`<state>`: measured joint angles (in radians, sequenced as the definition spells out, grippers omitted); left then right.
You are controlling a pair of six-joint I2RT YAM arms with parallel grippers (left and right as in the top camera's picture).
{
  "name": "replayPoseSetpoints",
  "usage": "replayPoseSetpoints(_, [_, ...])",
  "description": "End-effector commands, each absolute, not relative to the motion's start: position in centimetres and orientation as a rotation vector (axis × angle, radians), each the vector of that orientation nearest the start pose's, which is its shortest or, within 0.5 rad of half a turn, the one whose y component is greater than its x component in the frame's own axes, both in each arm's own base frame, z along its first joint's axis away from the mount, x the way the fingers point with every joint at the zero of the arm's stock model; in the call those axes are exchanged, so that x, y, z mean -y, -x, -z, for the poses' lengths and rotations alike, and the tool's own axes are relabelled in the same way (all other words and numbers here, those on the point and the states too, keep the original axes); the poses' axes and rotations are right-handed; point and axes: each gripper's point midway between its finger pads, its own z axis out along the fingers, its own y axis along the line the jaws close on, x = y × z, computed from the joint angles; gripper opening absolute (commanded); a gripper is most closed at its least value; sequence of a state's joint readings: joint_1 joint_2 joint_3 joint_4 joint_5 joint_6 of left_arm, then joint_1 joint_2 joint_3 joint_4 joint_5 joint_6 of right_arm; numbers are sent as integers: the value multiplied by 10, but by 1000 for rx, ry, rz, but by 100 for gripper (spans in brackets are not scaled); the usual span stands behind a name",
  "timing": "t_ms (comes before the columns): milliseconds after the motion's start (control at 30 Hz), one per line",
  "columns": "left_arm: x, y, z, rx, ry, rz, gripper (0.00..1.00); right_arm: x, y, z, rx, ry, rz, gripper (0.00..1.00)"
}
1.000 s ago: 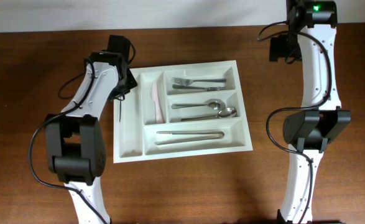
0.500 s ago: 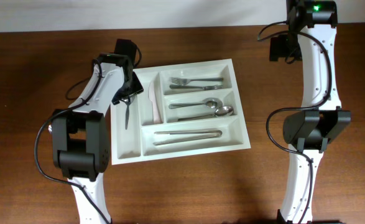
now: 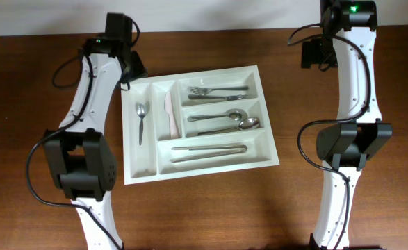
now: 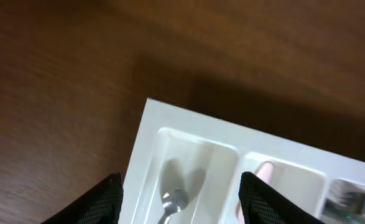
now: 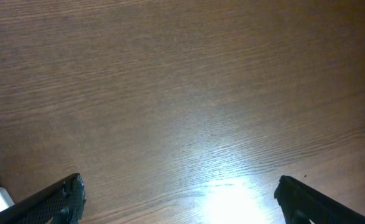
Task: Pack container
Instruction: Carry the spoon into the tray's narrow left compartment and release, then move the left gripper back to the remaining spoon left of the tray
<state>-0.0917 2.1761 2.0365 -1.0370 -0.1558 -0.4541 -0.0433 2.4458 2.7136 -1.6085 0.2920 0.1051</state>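
The table point(image 3: 23, 69) fills my overhead view in dark wood. The container point(image 3: 143, 156) lies flat on it, just left of centre and turned slightly.

My left gripper point(image 4: 181, 186) hangs above the container's upper-left corner. Its two black fingers point(image 4: 110, 196) stand well apart with nothing between them, and they touch nothing. My right gripper point(image 5: 182, 196) is in the upper right of the overhead frame, well apart from the container. Its jaws are spread wide over bare wood and it is empty.

In the long bottom compartment lie slim metal pieces point(image 3: 210, 151); I cannot tell whether they are tongs or separate items. Two spoons point(image 3: 224, 121) share the middle long compartment, and a fork point(image 3: 221, 91) sits in the top one. A pale knife point(image 3: 169, 114) lies in the second narrow compartment, and a small spoon point(image 3: 141, 121) in the leftmost.

The left wrist picture is blurred. It cuts the container off at the bottom and right edges, and the bowl of the small spoon shows, with the tip of the pale knife and a bit of metal cutlery. From above, both grippers are mostly hidden under their own wrists. A white sliver at the lower left edge of the right wrist view is too small for me to identify.
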Motion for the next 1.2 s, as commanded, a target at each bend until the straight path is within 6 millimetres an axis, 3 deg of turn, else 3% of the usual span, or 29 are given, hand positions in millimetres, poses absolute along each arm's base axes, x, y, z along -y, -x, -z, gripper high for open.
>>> replayPoseSetpoints(0, [3,-514,-165,-2609,521,-82,62,73,-495,-192,-2811,-285,433,99])
replayPoseSetpoints(133, [-39,-499,-173,-2572,723,-182,62,73,-495,-192,-2811,-285,433,99])
replayPoseSetpoints(300, [-89,-473,-168,-2581,929,-258,62,73,-494,-192,-2812,-285,434,99])
replayPoseSetpoints(633, [-169,-416,-163,-2595,1153,-539,61,73,-494,-192,-2812,-285,433,99])
replayPoseSetpoints(767, [-176,-403,-151,-2632,1181,-585,61,73,-494,-192,-2812,-285,434,99])
replayPoseSetpoints(1167, [-167,-370,-93,-2781,1194,-648,61,73,-494,-192,-2812,-285,433,99])
